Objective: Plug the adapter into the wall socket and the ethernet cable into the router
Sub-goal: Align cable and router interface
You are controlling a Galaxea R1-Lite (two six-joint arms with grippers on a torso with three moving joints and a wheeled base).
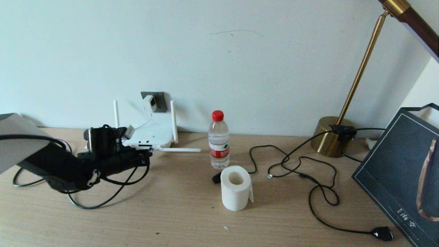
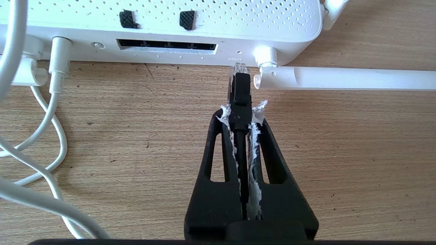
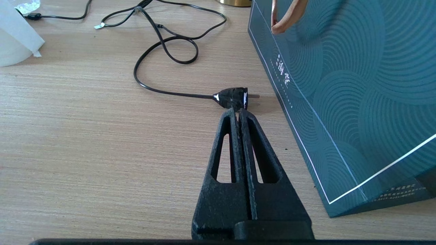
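Water bottle: clear, red cap, red label, upright at mid-table, far of the roll.
Paper roll: white, standing on end just near of the bottle, loose flap on its right.
Desk lamp: round brass base at far right, slim brass stem leaning up to the right.
Lamp cord: thin, black, looping over the wood right of the roll.
Black plug: at the cord's near-right end, lying flat, close to the bag.
Gift bag: dark teal, copper-coloured handle, at the right edge.
Table: light wood grain.

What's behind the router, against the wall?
The wall socket with the adapter plugged in, between two upright antennas. The socket's lower edge is visible above the router.
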